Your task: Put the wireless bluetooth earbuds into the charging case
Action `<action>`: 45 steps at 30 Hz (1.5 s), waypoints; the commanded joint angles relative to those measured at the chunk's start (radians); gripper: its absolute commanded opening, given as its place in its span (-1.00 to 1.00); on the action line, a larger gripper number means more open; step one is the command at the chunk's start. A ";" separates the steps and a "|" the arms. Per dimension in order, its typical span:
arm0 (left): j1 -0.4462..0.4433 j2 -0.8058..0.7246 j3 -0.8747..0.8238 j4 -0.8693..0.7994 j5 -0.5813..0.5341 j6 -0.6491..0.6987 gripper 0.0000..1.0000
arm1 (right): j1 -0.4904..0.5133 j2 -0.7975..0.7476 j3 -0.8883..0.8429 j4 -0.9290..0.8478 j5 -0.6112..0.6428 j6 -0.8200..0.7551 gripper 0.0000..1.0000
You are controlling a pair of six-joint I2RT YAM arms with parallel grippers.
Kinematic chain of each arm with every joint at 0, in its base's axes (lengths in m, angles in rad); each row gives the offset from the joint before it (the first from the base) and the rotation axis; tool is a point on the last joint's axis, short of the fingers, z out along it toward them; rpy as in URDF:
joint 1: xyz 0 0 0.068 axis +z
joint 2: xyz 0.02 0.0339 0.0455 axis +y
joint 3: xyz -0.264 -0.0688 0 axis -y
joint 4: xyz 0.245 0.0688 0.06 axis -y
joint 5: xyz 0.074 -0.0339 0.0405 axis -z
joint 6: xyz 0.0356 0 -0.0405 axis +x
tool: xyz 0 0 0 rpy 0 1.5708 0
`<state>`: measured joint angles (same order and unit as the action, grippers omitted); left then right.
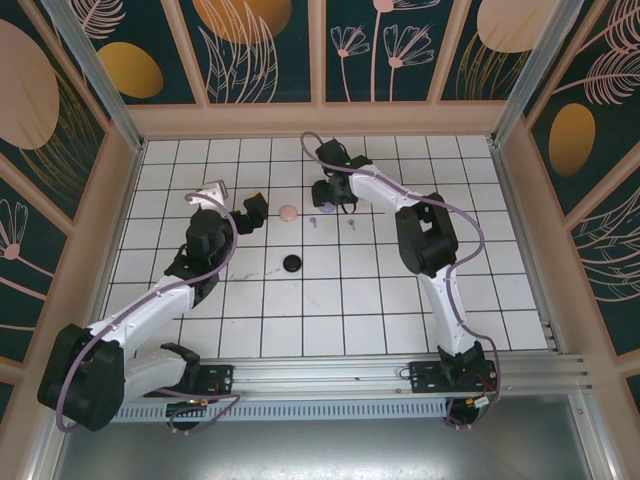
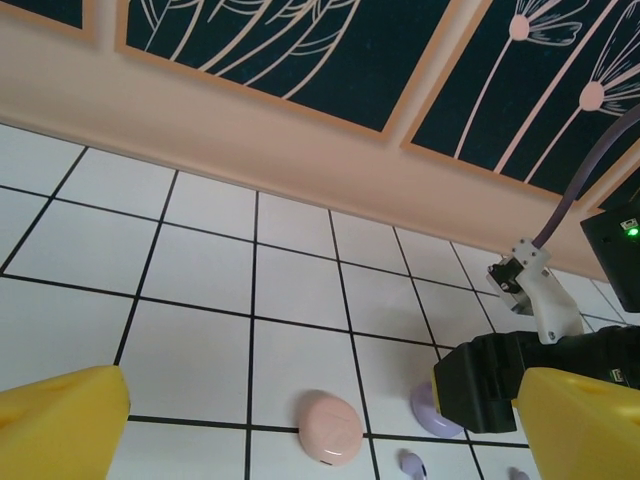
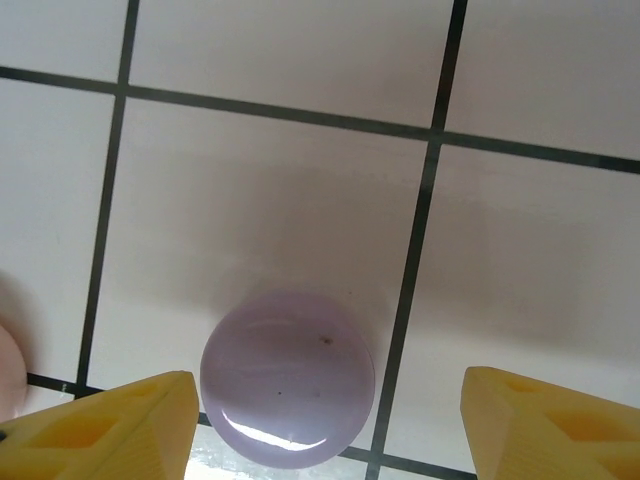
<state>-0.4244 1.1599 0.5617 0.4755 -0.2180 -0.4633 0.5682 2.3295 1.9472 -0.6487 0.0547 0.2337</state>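
We see two grippers: left gripper (image 1: pixel 250 214) jaws wide, empty; right gripper (image 3: pixel 328 415) jaws partly spread, clamping nothing. We count three round cases: lilac case (image 3: pixel 288 378) between right jaws, pink case (image 2: pixel 330 440) ahead of left jaws, black case (image 1: pixel 291 263) apart. Two lilac earbuds (image 1: pixel 311 222) (image 1: pixel 351 222) near right jaws.

Bright even light, soft shadows, mild close-up blur

Glossy lilac plastic case (image 3: pixel 287 378); smooth white tiles (image 3: pixel 250 200)

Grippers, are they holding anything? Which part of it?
Nothing is held. The left gripper is open and empty; the right gripper is open, the lilac case between its fingers unclamped.
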 commanded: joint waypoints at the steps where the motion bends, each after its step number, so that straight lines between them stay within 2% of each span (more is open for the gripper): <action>1: 0.006 0.026 0.050 0.026 0.004 0.021 0.97 | 0.007 0.038 0.043 -0.032 -0.022 -0.007 0.40; 10: 0.006 0.100 0.108 0.017 0.008 -0.020 0.97 | 0.013 0.091 0.099 -0.049 -0.036 0.004 0.23; 22: 0.006 0.138 0.136 0.019 0.028 -0.035 0.97 | 0.019 0.114 0.090 -0.058 -0.027 0.067 0.11; 30: 0.006 0.143 0.134 0.038 0.051 -0.096 0.97 | 0.019 0.099 0.075 -0.035 -0.036 0.097 -0.35; 33: 0.006 0.151 0.130 0.044 0.109 -0.090 0.97 | 0.019 0.053 0.061 -0.013 -0.036 0.117 -0.41; 37: 0.006 0.182 0.110 0.110 0.246 -0.080 0.87 | 0.013 -0.049 0.009 0.032 -0.035 0.153 -0.42; 41: 0.006 0.227 0.073 0.237 0.381 -0.124 0.80 | 0.006 -0.188 -0.097 0.089 -0.035 0.212 -0.42; 45: 0.004 0.303 0.030 0.446 0.504 -0.227 0.73 | 0.003 -0.339 -0.226 0.148 -0.059 0.299 -0.42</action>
<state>-0.4244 1.4208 0.6231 0.7101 0.1448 -0.6056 0.5755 2.1292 1.7741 -0.5766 0.0143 0.4458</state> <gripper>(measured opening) 0.872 0.377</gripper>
